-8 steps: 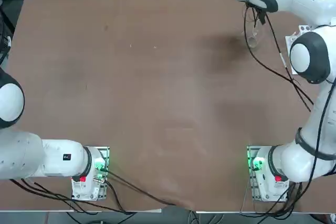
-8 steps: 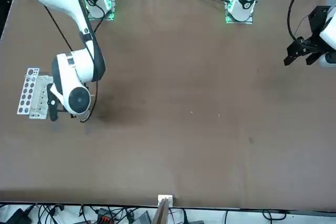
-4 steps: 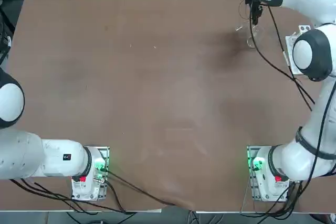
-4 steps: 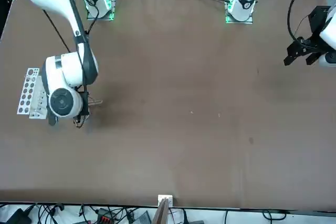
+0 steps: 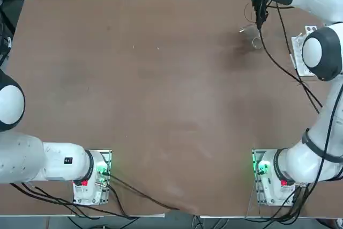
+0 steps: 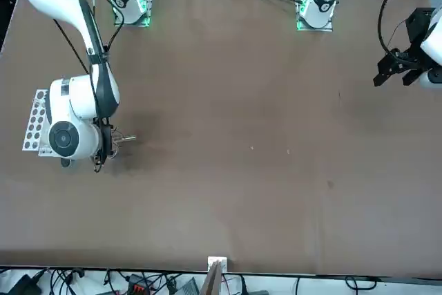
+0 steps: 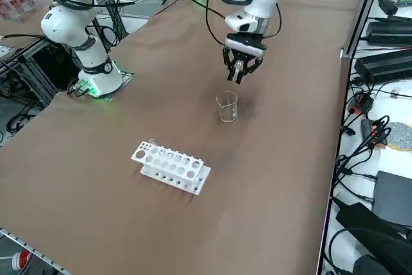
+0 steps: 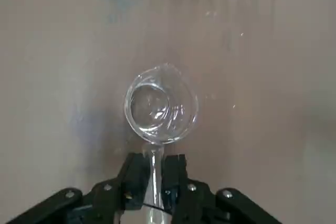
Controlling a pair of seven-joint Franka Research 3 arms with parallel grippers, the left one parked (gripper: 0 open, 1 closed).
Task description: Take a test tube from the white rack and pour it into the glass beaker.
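We see the right gripper [image 8: 153,174] pinching a clear test tube [image 8: 154,167], its mouth beside the glass beaker [image 8: 160,109] on the brown table [image 7: 270,178]. The white rack [image 7: 170,166] stands well apart from the beaker.

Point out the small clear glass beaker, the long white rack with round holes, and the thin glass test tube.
Small clear glass beaker [image 7: 226,106], right side view, on its clear wall.
Long white rack with round holes [image 7: 170,162], right side view, on its top plate.
Thin glass test tube [image 8: 154,174], right wrist view, on its body between the fingers.
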